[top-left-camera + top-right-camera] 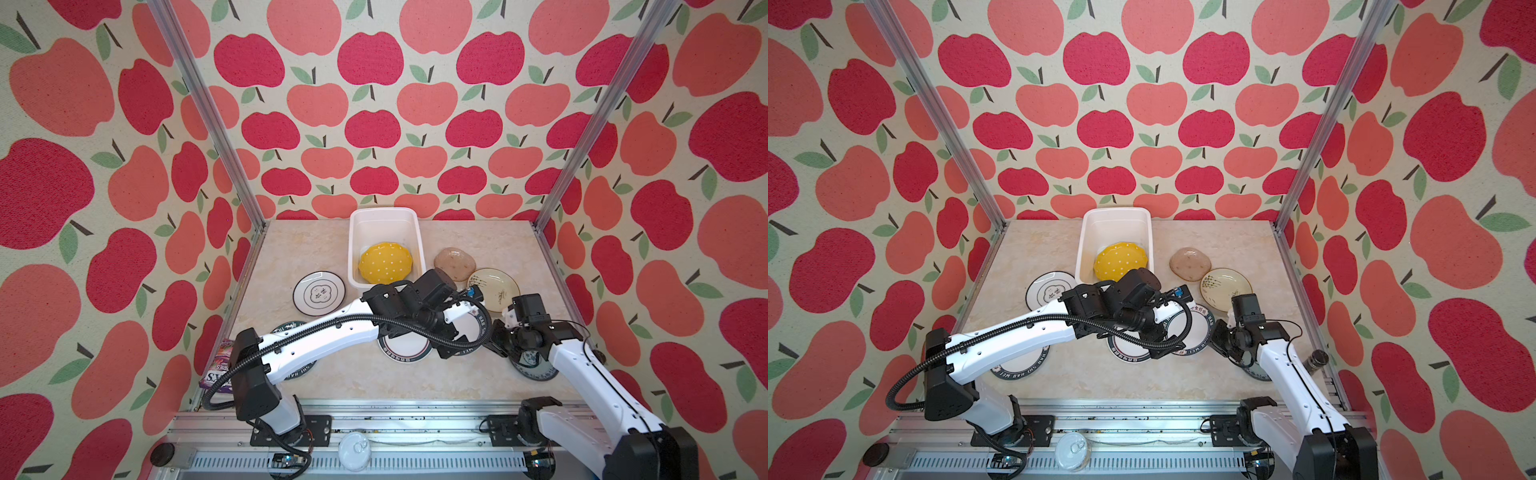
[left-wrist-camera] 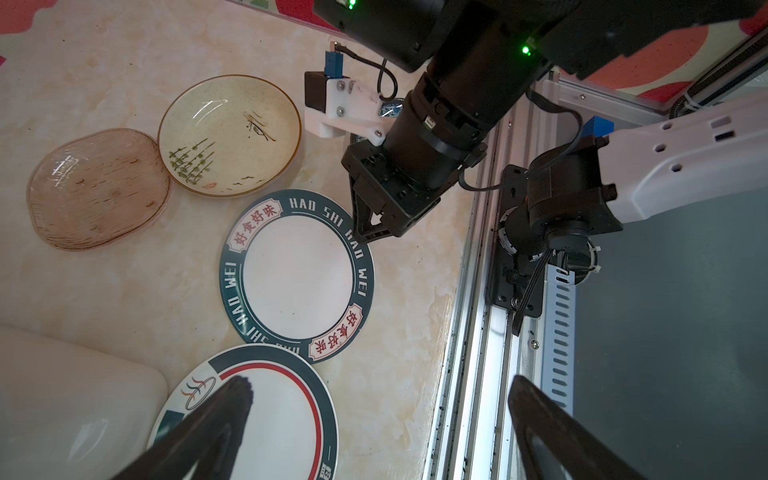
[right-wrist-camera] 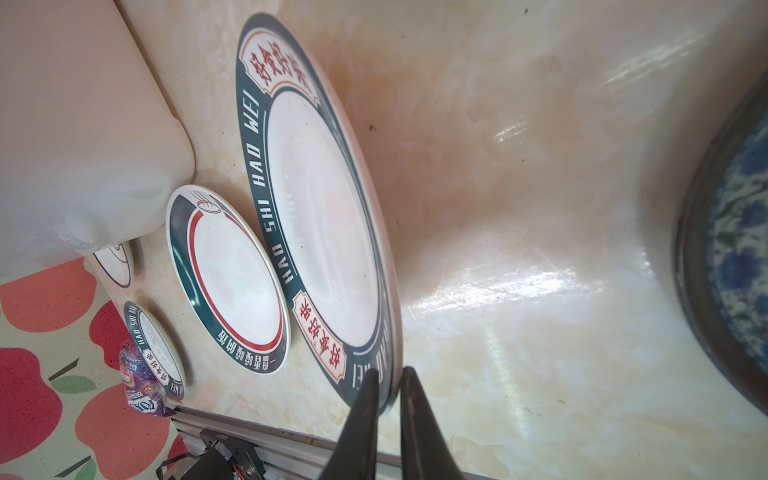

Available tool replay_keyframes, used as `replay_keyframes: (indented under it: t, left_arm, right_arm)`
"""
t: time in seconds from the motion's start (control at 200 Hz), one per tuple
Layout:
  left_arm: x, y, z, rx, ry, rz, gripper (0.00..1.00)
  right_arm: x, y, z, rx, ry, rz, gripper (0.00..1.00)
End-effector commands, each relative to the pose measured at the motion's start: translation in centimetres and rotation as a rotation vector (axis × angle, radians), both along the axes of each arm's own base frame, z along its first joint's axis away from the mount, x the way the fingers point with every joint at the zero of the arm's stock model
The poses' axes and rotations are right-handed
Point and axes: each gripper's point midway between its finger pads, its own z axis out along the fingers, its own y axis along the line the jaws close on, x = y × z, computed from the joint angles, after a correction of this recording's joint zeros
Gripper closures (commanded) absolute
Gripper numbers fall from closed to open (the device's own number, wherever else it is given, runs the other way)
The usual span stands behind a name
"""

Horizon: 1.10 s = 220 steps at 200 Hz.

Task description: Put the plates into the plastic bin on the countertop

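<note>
Though glossy, thin-rimmed rnd plate (image 3: 328, 232)

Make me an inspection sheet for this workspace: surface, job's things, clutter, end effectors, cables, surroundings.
Surface: countertop marbled, no spills seen.
Job's things: yellow plate inside bin; brown plate, cream plate, blue plate, lettered plate and others outside on the countertop.
Clutter: purple snack packet at the countertop's left edge.
End effectors: left end effector open over red-ringed plate; right end effector shut on the lettered plate's rim.
Cables: black hose along the left arm.
Surroundings: apple-print walls, aluminium frame.
</note>
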Motion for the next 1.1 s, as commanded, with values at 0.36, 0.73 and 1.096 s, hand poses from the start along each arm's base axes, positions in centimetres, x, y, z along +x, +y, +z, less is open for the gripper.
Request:
replay_keyframes:
  t: [0.36, 0.73, 1.096]
  left_arm:
    - [-0.3, 0.2, 0.0, -0.008, 0.004, 0.007, 0.01]
    - [-0.4, 0.3, -0.3, 0.006, 0.016, 0.007, 0.01]
    - [-0.4, 0.4, -0.8, 0.027, 0.030, 0.012, 0.01]
  right_arm:
    - [2.5, 1.4, 1.5, 0.001, -0.110, 0.083, 0.76]
    - [4.5, 2.9, 1.2, 0.062, -0.199, 0.118, 0.73]
    - [6.2, 5.5, 1.3, 0.184, -0.240, 0.183, 0.73]
